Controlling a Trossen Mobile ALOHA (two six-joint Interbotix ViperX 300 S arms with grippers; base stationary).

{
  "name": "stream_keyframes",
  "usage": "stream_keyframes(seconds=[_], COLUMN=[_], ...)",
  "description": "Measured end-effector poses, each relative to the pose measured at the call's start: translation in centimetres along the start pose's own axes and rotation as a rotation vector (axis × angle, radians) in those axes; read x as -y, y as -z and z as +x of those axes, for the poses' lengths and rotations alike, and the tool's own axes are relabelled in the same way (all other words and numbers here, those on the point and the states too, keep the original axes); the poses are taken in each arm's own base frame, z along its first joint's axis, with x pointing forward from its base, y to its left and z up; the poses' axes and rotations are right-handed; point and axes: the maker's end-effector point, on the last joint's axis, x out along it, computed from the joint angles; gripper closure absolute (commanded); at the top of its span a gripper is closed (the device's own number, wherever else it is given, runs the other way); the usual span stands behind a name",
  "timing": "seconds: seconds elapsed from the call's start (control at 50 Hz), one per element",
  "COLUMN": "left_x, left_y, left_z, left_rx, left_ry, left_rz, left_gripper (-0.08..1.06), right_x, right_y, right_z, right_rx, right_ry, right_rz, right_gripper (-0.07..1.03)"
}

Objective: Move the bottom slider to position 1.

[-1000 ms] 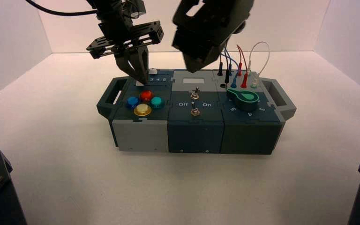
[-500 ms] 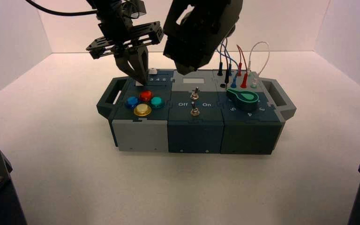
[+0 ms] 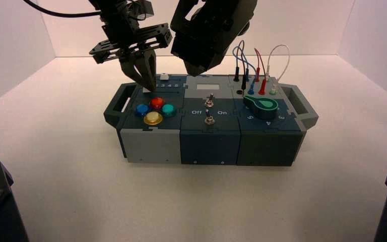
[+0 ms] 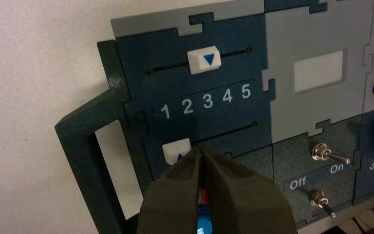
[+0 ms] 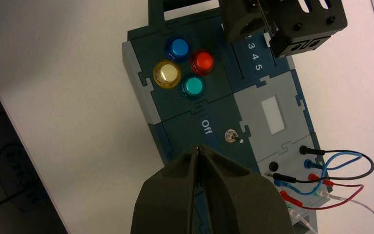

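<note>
High view: your left gripper [image 3: 147, 86] is still down at the box's [image 3: 209, 136] left rear corner, and your right gripper [image 3: 197, 60] has backed away.

Left wrist view: its fingers are pressed together, gripping nothing. The bottom slider [image 4: 176, 150] sits below position 1 [image 4: 165, 111], so the move looks finished. Its track runs along the digit row.
</note>
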Motion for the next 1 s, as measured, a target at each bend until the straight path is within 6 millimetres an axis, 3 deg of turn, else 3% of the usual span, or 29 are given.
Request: stream_keyframes(seconds=[0.58, 1.0], left_x=[-3.2, -3.5], left_y=[0.7, 0.9], left_z=[-1.1, -1.4], left_rx=[0.005, 0.006], left_ry=[-0.017, -0.014], left_rz=[-0.054, -0.059], left_gripper=[1.01, 1.01], right_x=[-0.1, -0.1], right_y=[-0.3, -0.5], right_z=[0.3, 0.4], right_rx=[-0.004, -0.003], right_ry=[-0.001, -0.001], right_rz=[-0.002, -0.001], right_gripper=[0.98, 0.98])
